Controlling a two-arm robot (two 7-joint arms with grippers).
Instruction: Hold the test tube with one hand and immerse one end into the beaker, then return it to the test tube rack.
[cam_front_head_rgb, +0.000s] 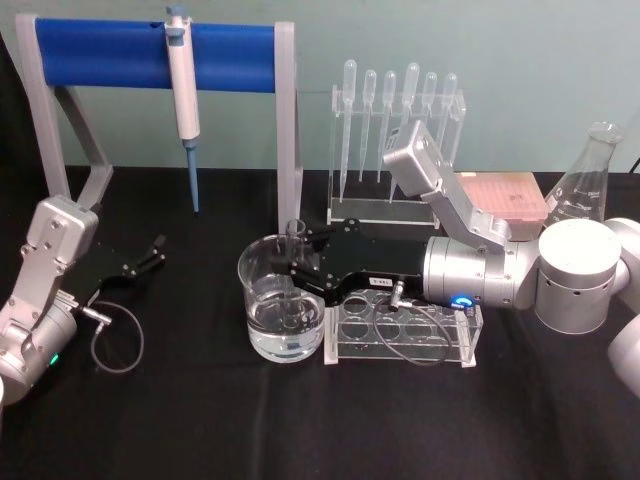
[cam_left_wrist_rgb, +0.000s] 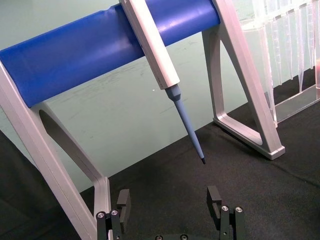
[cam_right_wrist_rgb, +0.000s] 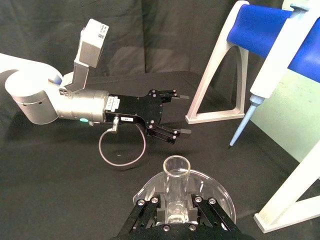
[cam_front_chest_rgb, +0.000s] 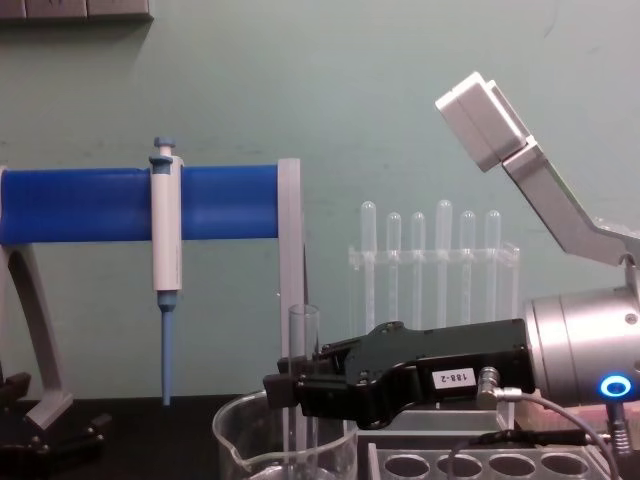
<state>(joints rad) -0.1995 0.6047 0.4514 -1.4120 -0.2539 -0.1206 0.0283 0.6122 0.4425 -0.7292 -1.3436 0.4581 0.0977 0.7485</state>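
Nearest us, the wide clear glass beaker (cam_front_head_rgb: 283, 300) part-filled with water sits on the black table (cam_front_head_rgb: 200, 420), touching the clear rack with round holes (cam_front_head_rgb: 400, 330). The right gripper (cam_front_head_rgb: 297, 270), black and narrow-fingered, pinches the long clear glass test tube (cam_front_head_rgb: 294, 275) upright, its lower end down inside the beaker, rim above. So this looks like the immersion step itself; next comes a straight lift clear of the rim, then back toward the rack. Off to the left, the left gripper (cam_front_head_rgb: 155, 250) rests spread and idle. Behind, the white-and-blue pipettor (cam_front_head_rgb: 183, 90) hangs on its blue-barred stand (cam_front_head_rgb: 100, 50).
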